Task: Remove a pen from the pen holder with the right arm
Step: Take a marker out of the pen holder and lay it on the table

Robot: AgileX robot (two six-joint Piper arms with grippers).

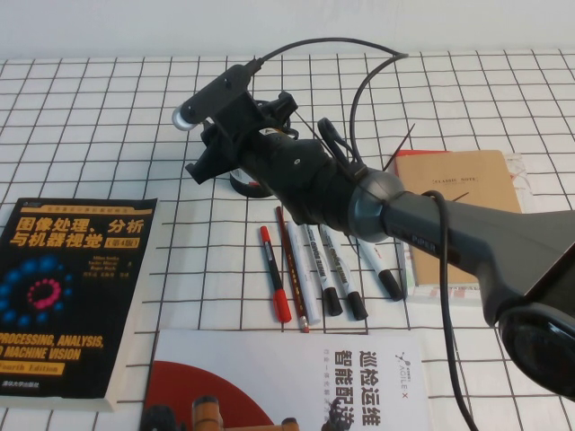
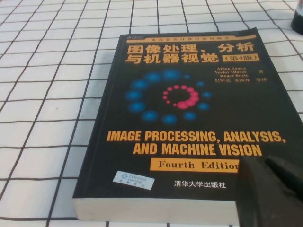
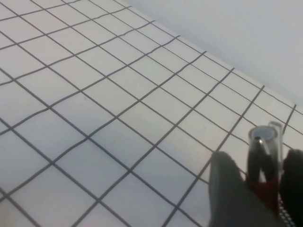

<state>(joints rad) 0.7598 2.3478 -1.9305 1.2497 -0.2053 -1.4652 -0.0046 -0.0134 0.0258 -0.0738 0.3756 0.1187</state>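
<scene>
Since the right hand [image 3: 259, 163] stands part-open astride the top of a pen [image 3: 265, 138], with one dark finger on each side and no firm hold that shows, the step in hand is probably the closing pinch and the lift. The pen stands in the pen holder [image 1: 243, 186], a dark round cup mostly hidden under the right arm near the middle of the worktop [image 1: 108, 117]. To do it well, the hand should centre on the barrel, close evenly, then draw straight up along the pen's own line so that the light cup does not tip or drag. The pen's cap is clear, glossy plastic with a silvery end over a red body: smooth, round and likely to slip. The worktop is flat, matt white, ruled in a black grid. The left hand [image 2: 272, 191] hangs over the corner of a glossy black textbook [image 2: 189, 118] on the robot's left; whether it is open I cannot tell.
</scene>
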